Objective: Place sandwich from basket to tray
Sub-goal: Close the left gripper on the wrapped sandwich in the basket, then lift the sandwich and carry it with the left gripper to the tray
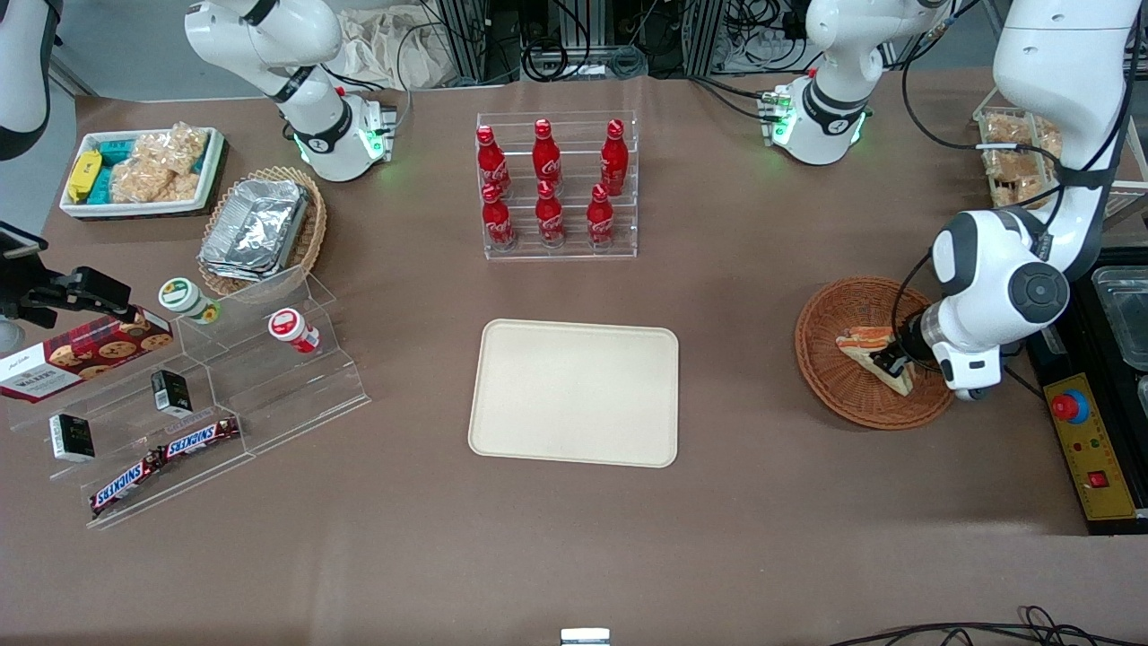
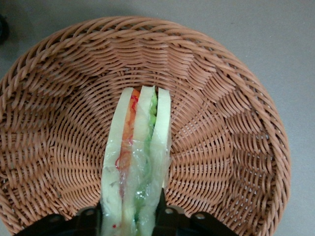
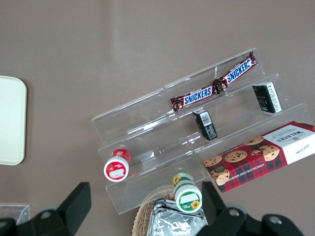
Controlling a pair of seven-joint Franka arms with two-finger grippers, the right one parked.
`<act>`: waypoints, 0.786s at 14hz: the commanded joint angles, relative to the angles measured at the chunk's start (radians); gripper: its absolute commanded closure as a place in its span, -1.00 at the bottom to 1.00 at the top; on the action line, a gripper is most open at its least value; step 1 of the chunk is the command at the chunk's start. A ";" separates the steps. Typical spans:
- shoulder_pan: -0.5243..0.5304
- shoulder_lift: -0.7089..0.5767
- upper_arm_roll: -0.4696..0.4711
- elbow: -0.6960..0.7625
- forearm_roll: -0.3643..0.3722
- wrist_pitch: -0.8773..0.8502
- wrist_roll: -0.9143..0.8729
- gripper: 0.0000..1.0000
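The brown surface has the cream tray sitting bare in the middle. Over toward the working arm's end sits the reddish wicker basket, well apart from the tray. The sandwich is in that basket, standing on edge with its layers showing. The claw is down in the basket, clamped onto the sandwich's wide end.

**Wicker, wrap and matt plastic**

The basket shows rough, reddish-brown woven wicker. The sandwich sits in it under glossy, crinkled clear wrap, the matt black gripper clamping its near end. The tray looks smooth, matt cream plastic. The table wears a dull brown, cloth-like cover.
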 commanded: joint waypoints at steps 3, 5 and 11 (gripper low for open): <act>0.011 -0.036 -0.016 0.036 0.015 -0.071 -0.008 0.94; 0.001 -0.050 -0.022 0.124 0.011 -0.217 -0.003 0.93; -0.032 0.036 -0.114 0.597 0.000 -0.695 -0.002 0.81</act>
